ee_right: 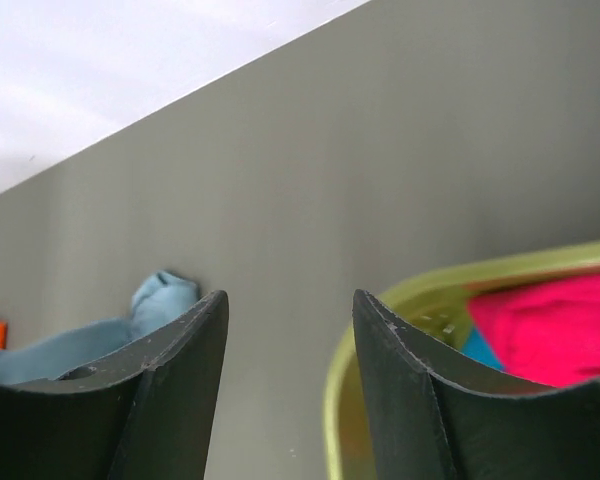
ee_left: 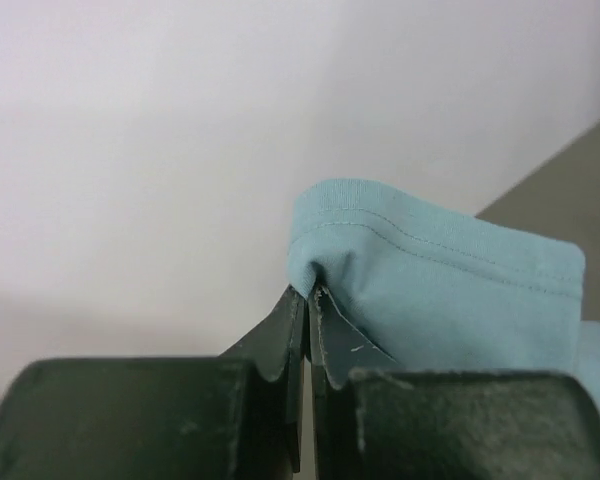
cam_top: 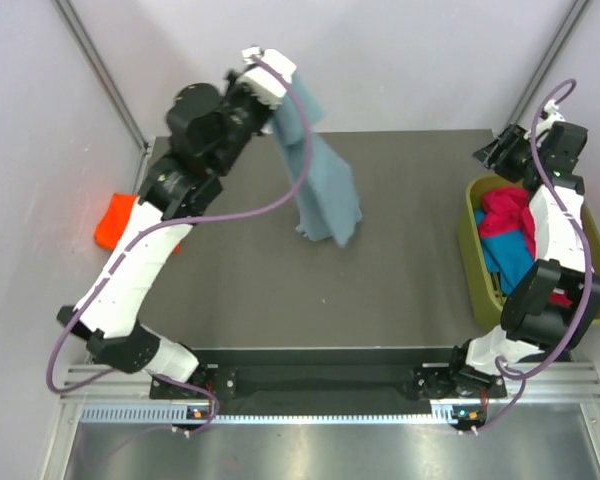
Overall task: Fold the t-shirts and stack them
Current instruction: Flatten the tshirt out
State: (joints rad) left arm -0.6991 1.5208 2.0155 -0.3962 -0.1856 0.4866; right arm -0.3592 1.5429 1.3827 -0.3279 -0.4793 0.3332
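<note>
From above, I see my left arm raised high and stretched toward the far-left corner of the dark grey worktop point(cam_top: 400, 290). Its left end effector point(cam_top: 268, 78) holds the dusty grey-blue cloth t-shirt point(cam_top: 325, 190) aloft, lower edge touching the surface. My right arm is folded upright, right end effector point(cam_top: 492, 152) over the far end of the olive-green plastic bin point(cam_top: 472, 250), which holds the crimson-pink t-shirt point(cam_top: 505, 208) and teal t-shirt point(cam_top: 512, 258). Left wrist view: fingers pinched tight on a stitched hem. Right wrist view: fingers spread, nothing between them.
</note>
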